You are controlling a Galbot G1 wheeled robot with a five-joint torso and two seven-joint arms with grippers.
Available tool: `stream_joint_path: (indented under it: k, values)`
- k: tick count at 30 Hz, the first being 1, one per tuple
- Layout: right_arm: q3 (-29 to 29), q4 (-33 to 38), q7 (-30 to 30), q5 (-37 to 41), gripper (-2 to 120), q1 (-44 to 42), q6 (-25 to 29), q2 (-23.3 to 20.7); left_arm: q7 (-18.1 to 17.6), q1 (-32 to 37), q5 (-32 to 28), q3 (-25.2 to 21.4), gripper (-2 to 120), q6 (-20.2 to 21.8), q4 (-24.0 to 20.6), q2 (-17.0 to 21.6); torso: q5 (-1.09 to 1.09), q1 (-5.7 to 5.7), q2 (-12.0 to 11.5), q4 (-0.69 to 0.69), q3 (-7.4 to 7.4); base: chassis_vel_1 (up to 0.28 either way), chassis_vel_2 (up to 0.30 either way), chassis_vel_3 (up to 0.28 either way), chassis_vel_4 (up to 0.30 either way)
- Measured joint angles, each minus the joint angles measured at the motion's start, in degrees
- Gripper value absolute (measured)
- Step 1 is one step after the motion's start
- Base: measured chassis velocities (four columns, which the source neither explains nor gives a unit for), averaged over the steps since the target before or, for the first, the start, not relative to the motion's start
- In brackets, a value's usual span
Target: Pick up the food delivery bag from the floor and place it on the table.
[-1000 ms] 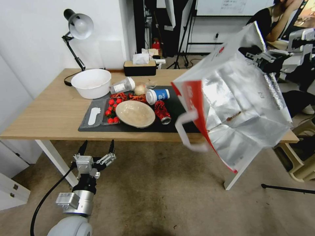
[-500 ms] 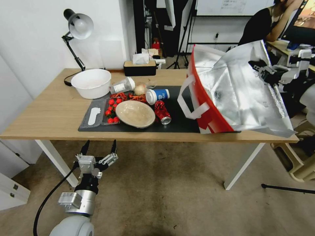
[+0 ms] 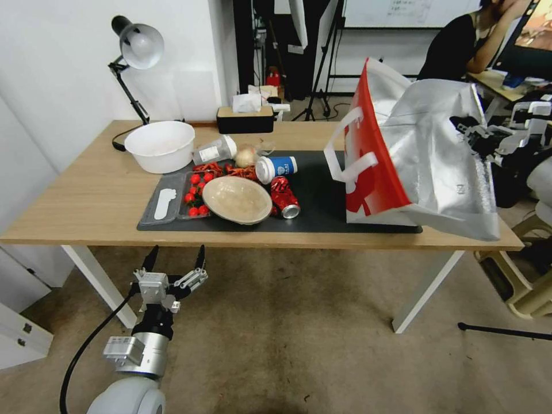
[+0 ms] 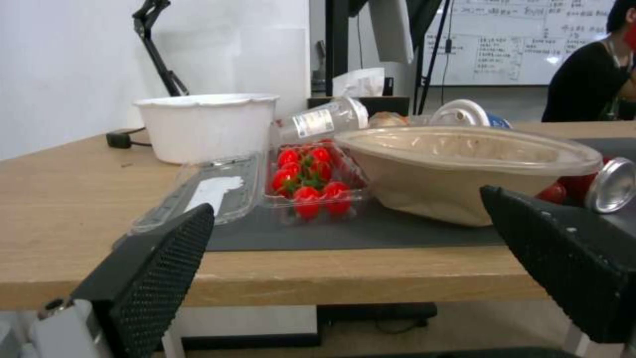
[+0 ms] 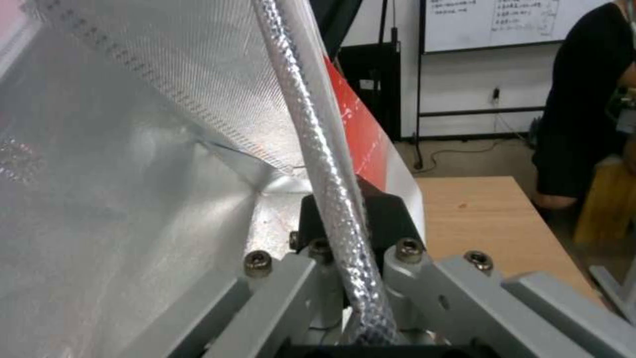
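I see the tabletop carrying the food delivery bag, its base down on the right end, leaning, just left of my right tool, which pinches the bag's foil rim. My left tool hangs low before the tabletop's edge, fingers spread.

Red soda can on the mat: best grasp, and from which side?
Grip the red can across its cylindrical body, coming from above. It lies on its side on the dark mat, open end toward the table's front edge, with the beige bowl close beside it, so side approaches are crowded.
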Motion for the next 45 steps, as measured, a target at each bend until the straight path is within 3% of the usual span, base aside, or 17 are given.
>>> stream_joint_path:
  k: [10,12,14,16,19,20,23,29,30,36,37,38,45]
  values:
    - [-0.2,-0.8,-0.1,-0.3,0,0.3,0.2,0.2,0.1,0.0,0.0,0.0,100,0.0,0.0,0.1,0.00,0.00,0.0,0.00,0.00,0.000,0.000,0.000,0.000]
    - [-0.2,-1.0,-0.4,-0.3,15,0.5,0.2,0.2,0.1,0.0,0.0,0.0,100,0.0,0.0,0.1,0.00,0.00,0.0,0.00,0.00,0.000,0.000,0.000,0.000]
    - [-0.2,-1.0,-0.5,-0.3,15,0.5,0.2,0.2,0.1,0.0,0.0,0.0,100,0.0,0.0,0.1,0.00,0.00,0.0,0.00,0.00,0.000,0.000,0.000,0.000]
    - [-0.2,-1.1,-0.7,-0.3,28,0.7,0.2,0.2,0.2,0.0,0.0,0.0,100,0.0,0.0,0.1,0.00,0.00,0.0,0.00,0.00,0.000,0.000,0.000,0.000]
    - [-0.2,-1.2,-0.8,-0.3,35,0.8,0.2,0.2,0.3,0.0,0.0,0.0,100,0.0,0.0,0.1,0.00,0.00,0.0,0.00,0.00,0.000,0.000,0.000,0.000]
    - [-0.1,-1.3,-0.8,-0.3,44,1.0,0.2,0.2,0.4,0.0,0.0,0.1,100,-0.1,0.0,0.1,0.00,0.00,0.0,0.00,0.00,0.000,0.000,0.000,0.000]
    - [0.3,-1.4,-0.9,-0.3,53,1.3,0.6,0.1,0.7,0.2,0.0,0.1,100,-0.3,0.1,0.0,0.00,0.00,0.0,0.00,0.00,0.000,0.000,0.000,0.000]
    - [1.3,-1.6,-2.0,-6.4,75,2.1,5.1,0.4,1.3,0.4,0.0,0.2,100,-1.1,0.1,-0.1,0.00,0.00,0.0,0.00,0.00,0.000,0.000,0.000,0.000]
    - [2.0,-0.9,-3.4,-6.6,84,1.4,7.1,0.3,1.4,0.5,0.0,0.2,100,-1.2,0.1,-0.1,0.00,-0.01,0.0,0.00,0.00,0.000,0.000,0.000,0.000]
    - [2.0,1.5,-8.9,-6.0,98,-0.9,11.0,1.4,1.5,0.5,0.0,0.2,100,-1.3,0.2,-0.2,0.00,0.00,0.0,0.00,0.00,0.000,0.000,0.000,0.000]
    - [1.8,2.2,-10.3,-5.6,99,-1.4,11.7,2.0,1.5,0.5,-0.1,0.2,100,-1.4,0.1,-0.2,-0.01,0.00,0.0,0.00,-0.01,0.000,0.000,0.000,0.000]
    - [0.9,4.4,-16.4,-4.8,100,-3.0,14.0,3.9,1.5,0.8,-0.1,0.0,100,-1.6,0.1,-0.2,0.00,0.00,0.0,0.00,0.00,0.000,0.000,0.000,0.000]
    - [0.1,6.5,-27.8,-6.2,100,-7.0,15.8,5.9,1.4,1.0,-0.3,-0.3,100,-1.7,-0.2,0.0,0.00,0.00,0.0,0.01,-0.01,0.000,0.000,0.000,0.000]
